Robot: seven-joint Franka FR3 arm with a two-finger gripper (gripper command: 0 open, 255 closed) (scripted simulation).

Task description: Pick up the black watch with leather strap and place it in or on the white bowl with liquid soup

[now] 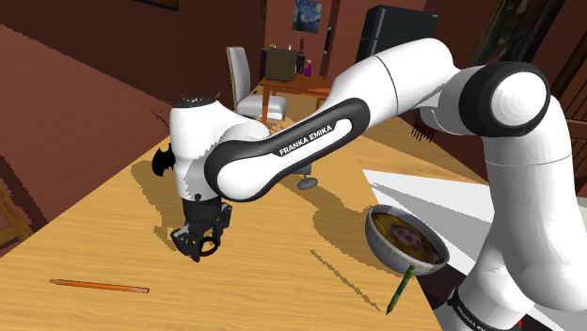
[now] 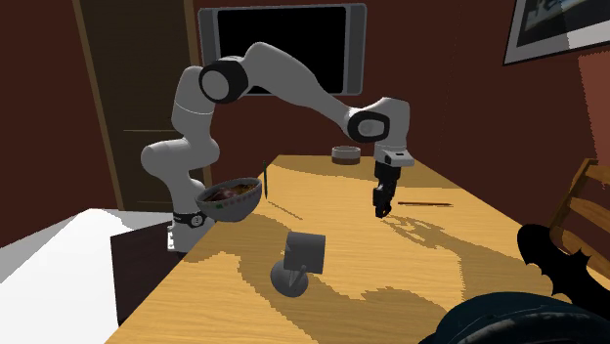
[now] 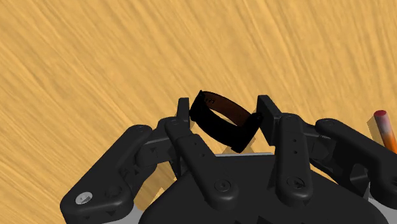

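Nearby, orange stick [image 1: 99,285]; watch [image 3: 216,125] in jaws

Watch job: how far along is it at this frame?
Done: the fingers clasp the black watch. In hand: the gripper holds it down at the wooden table, not yet lifted clear. Left: carrying it across to the soup bowl and releasing it there.

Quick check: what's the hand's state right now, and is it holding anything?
Hand: closed, holding the black watch.
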